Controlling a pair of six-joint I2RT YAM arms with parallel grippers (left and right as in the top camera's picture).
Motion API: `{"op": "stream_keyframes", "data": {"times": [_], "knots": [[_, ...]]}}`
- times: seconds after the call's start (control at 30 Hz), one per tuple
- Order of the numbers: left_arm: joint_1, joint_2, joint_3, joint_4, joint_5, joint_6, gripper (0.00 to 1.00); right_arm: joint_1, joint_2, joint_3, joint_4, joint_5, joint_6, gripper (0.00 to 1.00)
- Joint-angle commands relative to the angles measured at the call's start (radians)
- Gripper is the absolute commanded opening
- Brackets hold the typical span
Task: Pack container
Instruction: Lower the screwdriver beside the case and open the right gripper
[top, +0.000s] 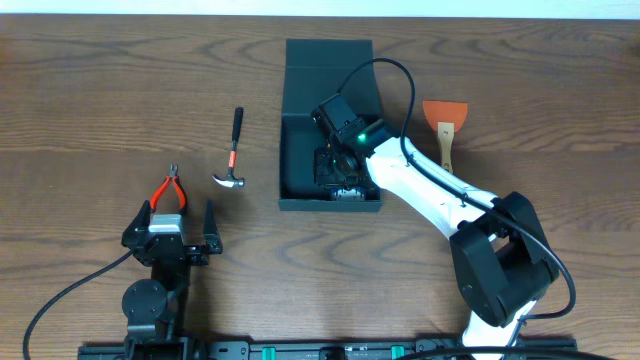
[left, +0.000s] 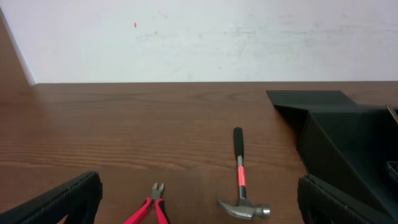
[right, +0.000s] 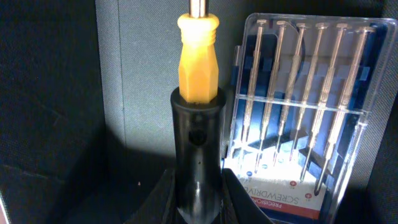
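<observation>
The container (top: 290, 160) is a dark square box with its flap lid (top: 328, 55) folded back. My right gripper (top: 335, 165) reaches down inside it. In the right wrist view the right gripper (right: 199, 205) is shut on the black end of a yellow-and-black screwdriver handle (right: 198, 137), over the container's dark floor (right: 56, 112). A clear case of precision screwdrivers (right: 305, 112) lies in the box just right of it. My left gripper (top: 180, 215) rests open near the table's front, holding nothing, its fingers (left: 62, 202) wide apart.
Red-handled pliers (top: 170, 190) (left: 152, 208) lie just ahead of the left gripper. A small claw hammer (top: 232, 160) (left: 241, 186) lies between them and the container (left: 342, 137). An orange scraper with a wooden handle (top: 444, 125) lies right of the box.
</observation>
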Motion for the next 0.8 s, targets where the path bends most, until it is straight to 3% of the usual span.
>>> {"op": "stream_keyframes", "data": {"times": [0.0, 0.3, 0.33, 0.4, 0.43, 0.63, 0.77], "knots": [[-0.003, -0.006, -0.011, -0.015, 0.014, 0.014, 0.98, 0.016, 0.027, 0.017, 0.000, 0.002, 0.018, 0.01], [-0.003, -0.006, -0.011, -0.015, 0.014, 0.014, 0.98, 0.026, 0.077, 0.017, 0.000, -0.019, 0.013, 0.01], [-0.003, -0.006, -0.011, -0.015, 0.014, 0.014, 0.99, 0.027, 0.080, 0.017, 0.000, -0.019, 0.013, 0.03], [-0.003, -0.006, -0.011, -0.015, 0.014, 0.014, 0.99, 0.030, 0.080, 0.017, 0.001, -0.019, 0.013, 0.27], [-0.003, -0.006, -0.011, -0.015, 0.014, 0.014, 0.98, 0.030, 0.080, 0.017, 0.003, -0.019, 0.012, 0.31], [-0.003, -0.006, -0.011, -0.015, 0.014, 0.014, 0.98, 0.030, 0.080, 0.017, 0.008, -0.019, 0.013, 0.40], [-0.003, -0.006, -0.011, -0.015, 0.014, 0.014, 0.98, 0.030, 0.080, 0.018, 0.023, -0.039, 0.000, 0.40]]}}
